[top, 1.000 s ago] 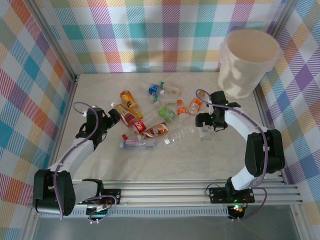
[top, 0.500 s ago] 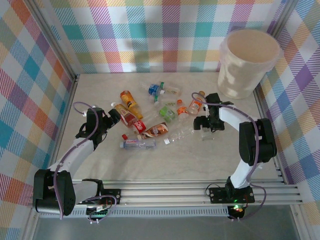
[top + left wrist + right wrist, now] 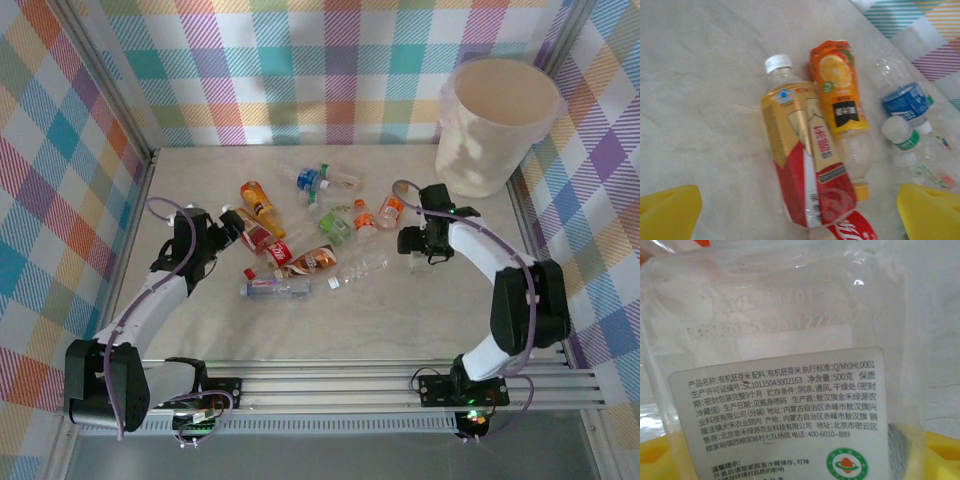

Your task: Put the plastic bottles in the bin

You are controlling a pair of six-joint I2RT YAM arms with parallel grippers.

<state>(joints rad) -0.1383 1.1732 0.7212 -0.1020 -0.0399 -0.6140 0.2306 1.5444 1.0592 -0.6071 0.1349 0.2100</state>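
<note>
**No bottle in the bin yet; both arms were at the pile**

Judging by the overhead view, the job had barely begun. The bin (image 3: pixel 482 150) stood at the table's (image 3: pixel 400 320) two o'clock corner, and the part of its inside that showed held no bottle. The bottles (image 3: pixel 300 262) lay scattered across the middle of the table, about ten of them, all on their sides.

The left gripper (image 3: pixel 232 228) sat at the pile's nine o'clock edge with its jaws spread wide and nothing in them. From its wrist camera, a red-and-gold bottle (image 3: pixel 800 160) lay between the yellow pads (image 3: pixel 667 212), touching an orange bottle (image 3: pixel 840 95) at its two o'clock side.

The right gripper (image 3: pixel 410 243) was at the pile's three o'clock edge, down over a clear plastic container (image 3: pixel 790 365) with a white printed label. Its wrist camera was too close to show whether the jaws had gripped it or merely stood around it; I could not tell.

Every bottle was left to carry over.
</note>
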